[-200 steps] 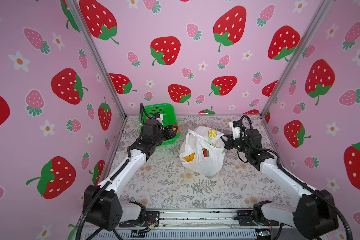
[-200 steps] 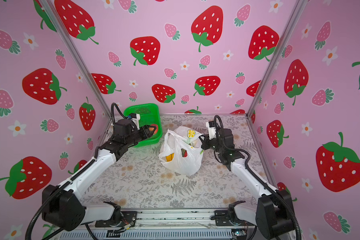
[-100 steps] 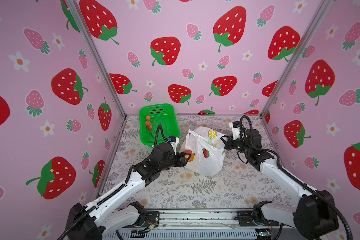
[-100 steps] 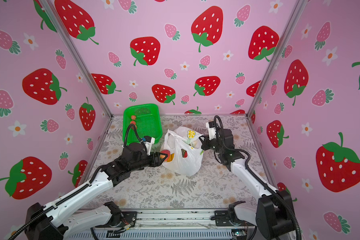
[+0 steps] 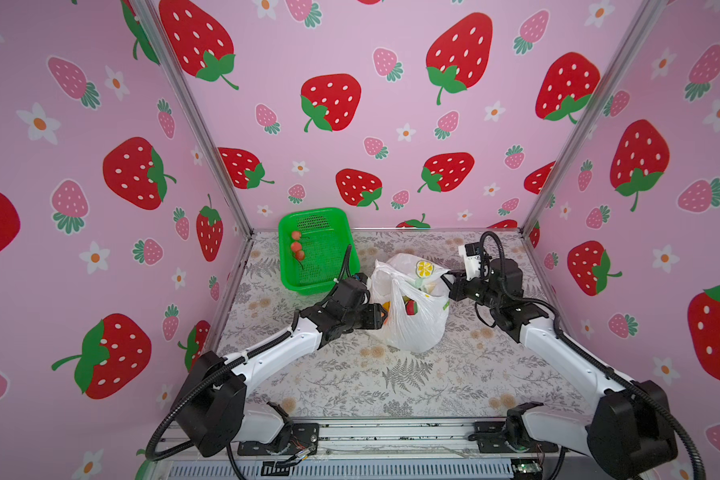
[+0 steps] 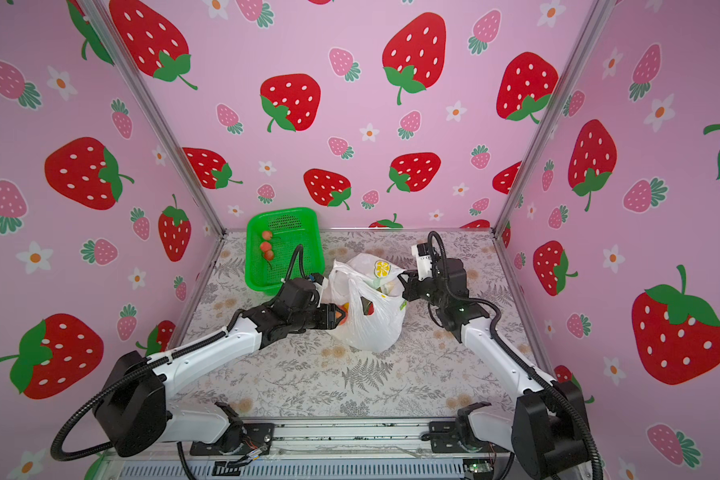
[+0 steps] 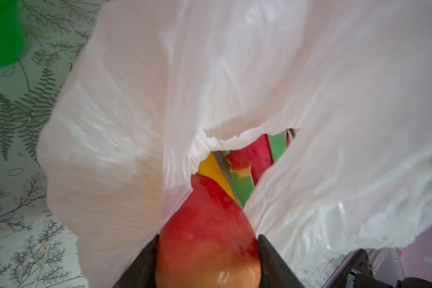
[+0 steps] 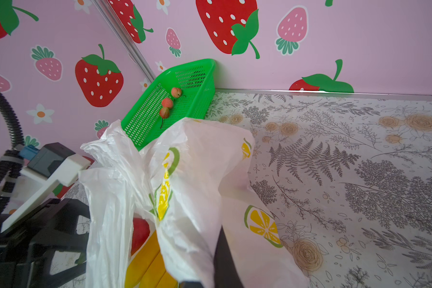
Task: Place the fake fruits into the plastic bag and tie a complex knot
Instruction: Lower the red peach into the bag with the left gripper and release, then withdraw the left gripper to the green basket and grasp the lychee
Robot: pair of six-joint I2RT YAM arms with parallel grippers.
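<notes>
One illegible green mark (image 5: pixel 446 306) on bag (image 5: pixel 416 332)

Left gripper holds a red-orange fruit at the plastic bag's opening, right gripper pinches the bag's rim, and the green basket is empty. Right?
Not quite: the green basket is not empty; three small red fruits lie in it, as both top views show. The left gripper does hold the red-orange fruit at the plastic bag, and the right gripper pinches its rim.

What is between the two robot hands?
The plastic bag sits between the left gripper and the right gripper, as both top views show; the left one holds a red fruit.
</notes>
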